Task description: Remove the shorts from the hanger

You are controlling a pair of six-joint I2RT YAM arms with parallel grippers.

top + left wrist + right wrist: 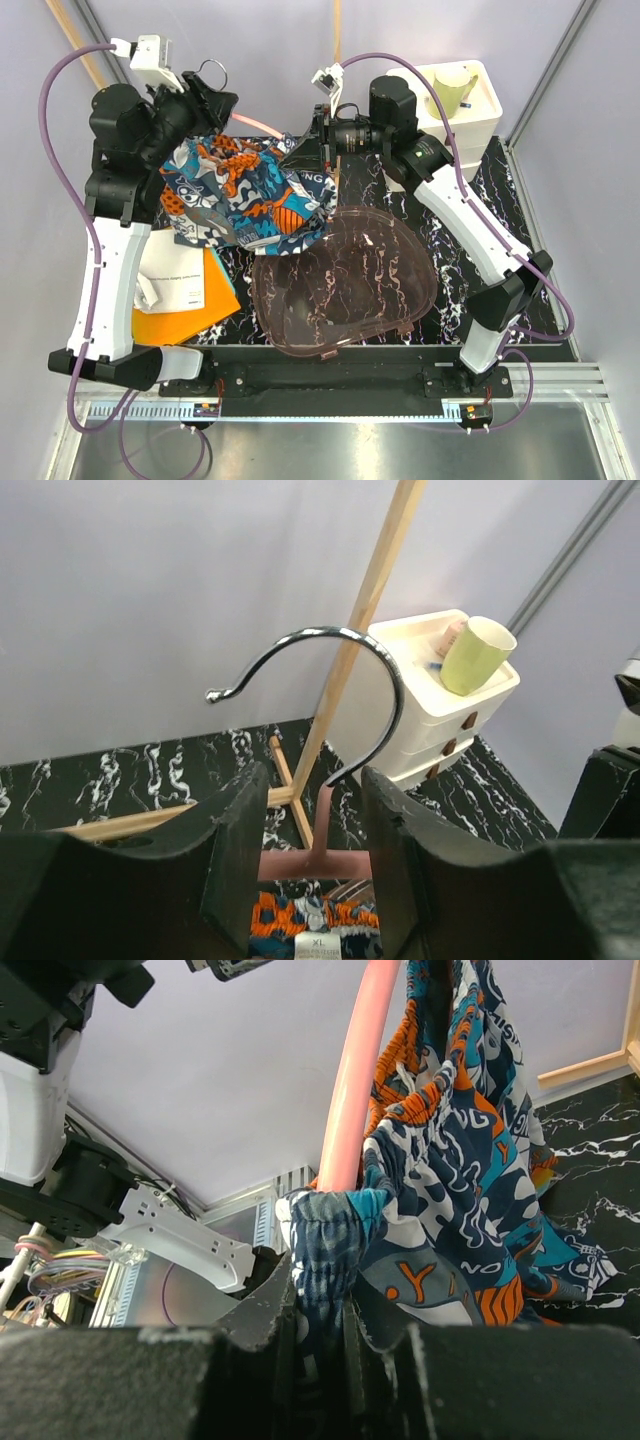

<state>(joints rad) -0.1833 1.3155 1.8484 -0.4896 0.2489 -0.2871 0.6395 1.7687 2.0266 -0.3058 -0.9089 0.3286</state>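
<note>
Printed fabric: the shorts (pixel 245 190) hang bunched at upper centre on the pink hanger (pixel 318 865). The right gripper (pixel 320 1310) pinches a fold. The left gripper (pixel 315 805) is spread around the hanger's neck. Best clamp firmly, then peel sideways.

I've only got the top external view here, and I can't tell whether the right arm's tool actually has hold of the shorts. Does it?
Observer: Yes. In the right wrist view, the right tool is shut on a bunched edge of the shorts, right beside the hanger.
Operator: And the left tool, is it on the hanger?
Observer: In the left wrist view, the left tool straddles the hanger's neck just under the metal hook, with a gap on each side.
Operator: Anything below the neck?
Observer: A white size tag reading XL, sewn into the shorts.
</note>
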